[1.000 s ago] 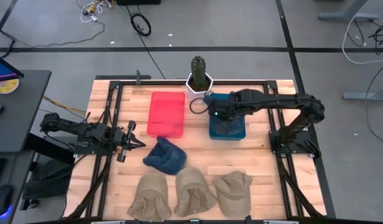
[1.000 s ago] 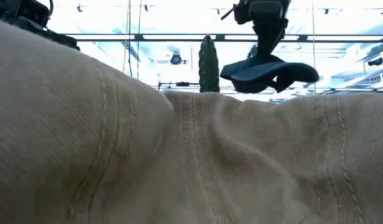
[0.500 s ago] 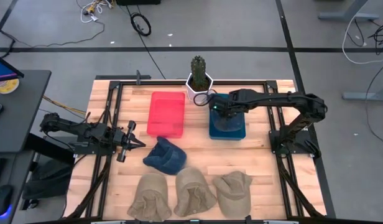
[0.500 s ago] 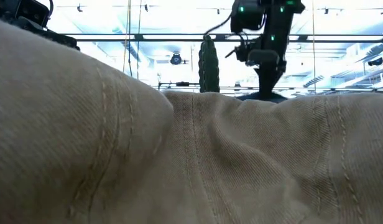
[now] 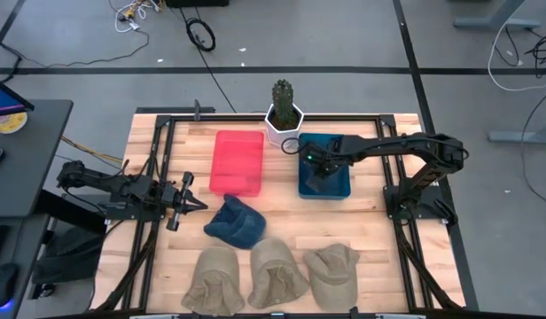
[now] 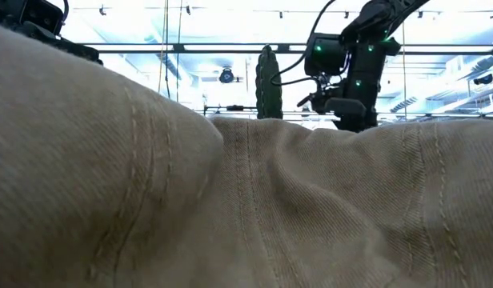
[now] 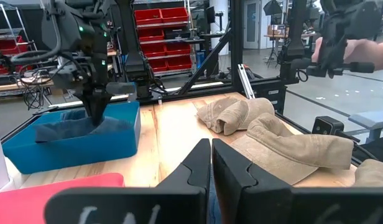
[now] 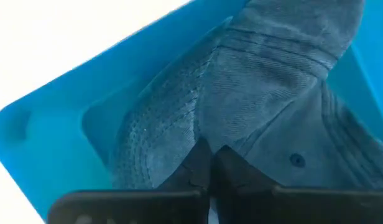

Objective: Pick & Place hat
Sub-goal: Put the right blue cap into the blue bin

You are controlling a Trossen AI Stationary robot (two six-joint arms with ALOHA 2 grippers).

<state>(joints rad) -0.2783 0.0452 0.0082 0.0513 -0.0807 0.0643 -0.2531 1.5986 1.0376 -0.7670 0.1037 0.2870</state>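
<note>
Placing a blue hat (image 8: pixel 260 118) into the blue bin (image 5: pixel 326 180).
Right hand (image 8: pixel 210 163) pinches the soft, limp cloth, best gripped at a fold; left hand (image 7: pixel 210 163) waits closed over the table (image 5: pixel 379 239).

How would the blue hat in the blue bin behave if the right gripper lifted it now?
Likely floppy: the blue hat lies creased and folded in the blue bin. Probably light, being thin stitched fabric. The right gripper, pinched shut on a fold, would likely drag the rest up sagging.
</note>
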